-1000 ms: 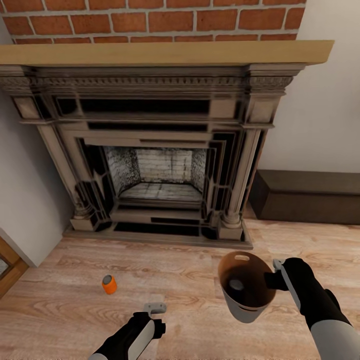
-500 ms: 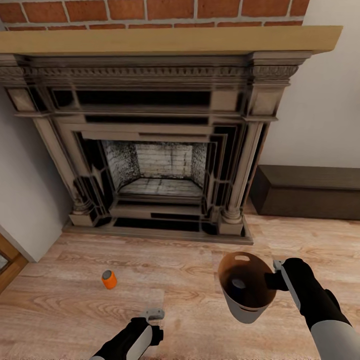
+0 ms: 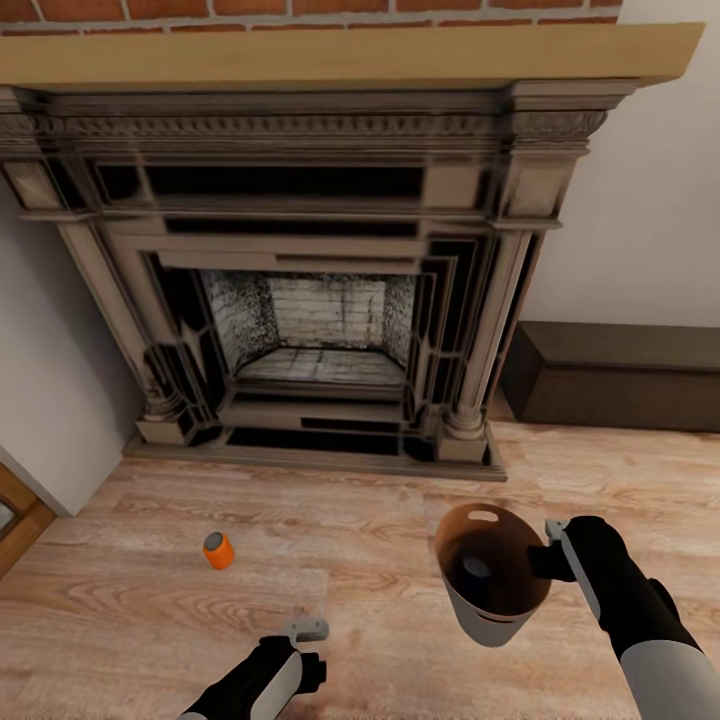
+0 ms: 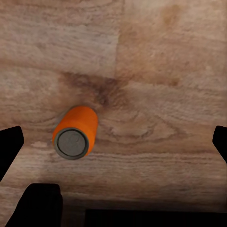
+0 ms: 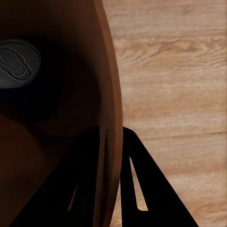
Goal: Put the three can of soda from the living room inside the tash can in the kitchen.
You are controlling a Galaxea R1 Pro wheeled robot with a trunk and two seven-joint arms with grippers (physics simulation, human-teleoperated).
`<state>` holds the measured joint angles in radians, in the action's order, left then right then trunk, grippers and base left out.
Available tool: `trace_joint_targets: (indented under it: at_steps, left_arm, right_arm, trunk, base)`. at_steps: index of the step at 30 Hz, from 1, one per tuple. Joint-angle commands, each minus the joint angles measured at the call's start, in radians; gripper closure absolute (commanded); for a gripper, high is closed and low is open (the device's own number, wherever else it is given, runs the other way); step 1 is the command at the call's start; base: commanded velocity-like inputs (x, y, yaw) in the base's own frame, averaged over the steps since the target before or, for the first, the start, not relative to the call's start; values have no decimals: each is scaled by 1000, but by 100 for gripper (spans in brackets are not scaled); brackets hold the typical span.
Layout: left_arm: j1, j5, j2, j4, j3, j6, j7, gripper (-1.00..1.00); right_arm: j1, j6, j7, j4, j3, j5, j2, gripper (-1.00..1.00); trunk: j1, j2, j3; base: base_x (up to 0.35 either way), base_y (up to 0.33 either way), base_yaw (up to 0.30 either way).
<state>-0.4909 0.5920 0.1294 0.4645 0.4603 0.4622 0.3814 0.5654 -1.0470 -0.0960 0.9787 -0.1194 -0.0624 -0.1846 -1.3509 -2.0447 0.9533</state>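
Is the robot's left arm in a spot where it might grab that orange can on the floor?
Probably yes. The orange can stands alone on bare wood floor, and the left hand hangs open above it with nothing between them.

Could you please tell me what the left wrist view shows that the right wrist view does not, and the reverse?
The left wrist view shows an orange soda can upright on the floor, with the left gripper open above it. The right wrist view shows the right gripper clamped on the trash can rim, with a grey can top inside. Both show the wood plank floor.
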Motion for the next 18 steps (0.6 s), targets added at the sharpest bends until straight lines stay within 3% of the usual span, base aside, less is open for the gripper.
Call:
trace_joint_targets:
  at_steps: [1, 11, 18]
  left_arm:
    - [0, 0, 0, 0, 0, 0, 0, -100]
    - [0, -1, -2, 0, 0, 1, -1, -100]
    - [0, -1, -2, 1, 1, 1, -1, -100]
  right_arm:
    - [1, 0, -5, 0, 0, 13, 0, 100]
    - [1, 0, -5, 2, 0, 13, 0, 100]
    - [1, 0, -5, 3, 0, 13, 2, 100]
  trunk:
    - [-4, -7, 5]
    - [-4, -7, 13]
    - [-4, -7, 18]
  base:
    - [0, 0, 0]
    - [0, 0, 8]
    - [0, 0, 151]
